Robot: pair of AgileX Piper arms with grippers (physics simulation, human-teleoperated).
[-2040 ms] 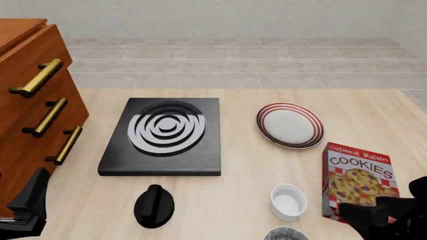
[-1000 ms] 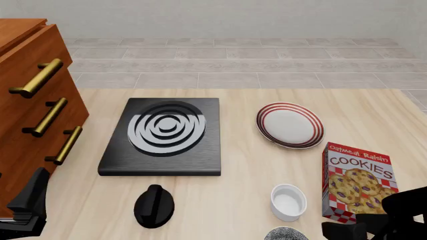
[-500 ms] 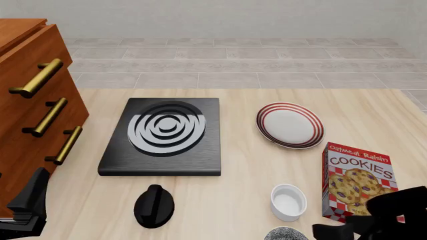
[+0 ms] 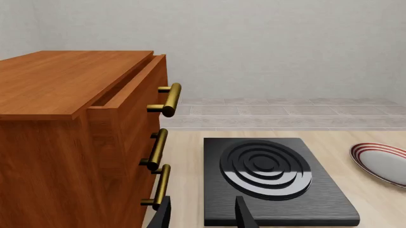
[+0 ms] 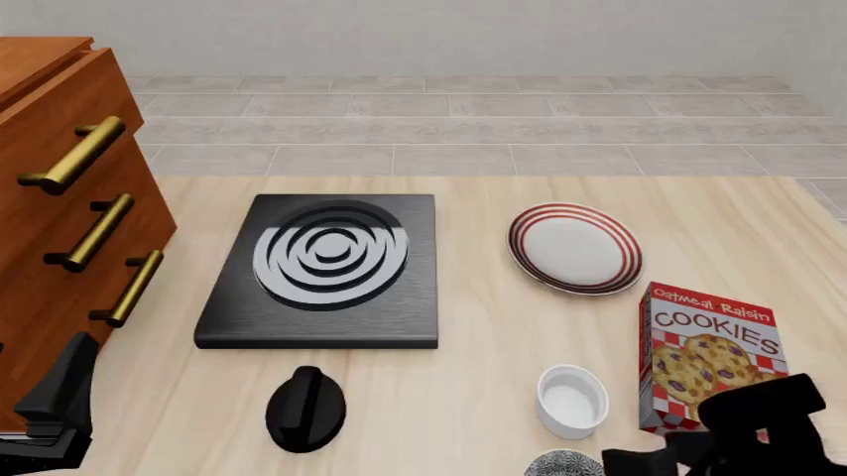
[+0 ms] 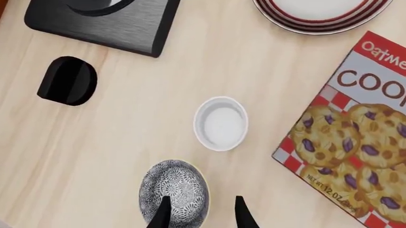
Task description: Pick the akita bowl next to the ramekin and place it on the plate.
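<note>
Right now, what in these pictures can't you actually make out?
- Akita bowl: front view's bottom edge cuts most of it off.
- Right tool: right wrist view shows only its finger ends; the edge hides the rest.
- Plate: left wrist view's edge crops it.
- Cookie box: lettering cut off in the right wrist view.

Front view overlooks everything; both wrist views share the stove (image 4: 276, 183).

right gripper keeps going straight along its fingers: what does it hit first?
Most likely the akita bowl: the right gripper points down at the table, one fingertip over the bowl's rim, the other over bare table beside it. Height above the bowl is unclear.
</note>
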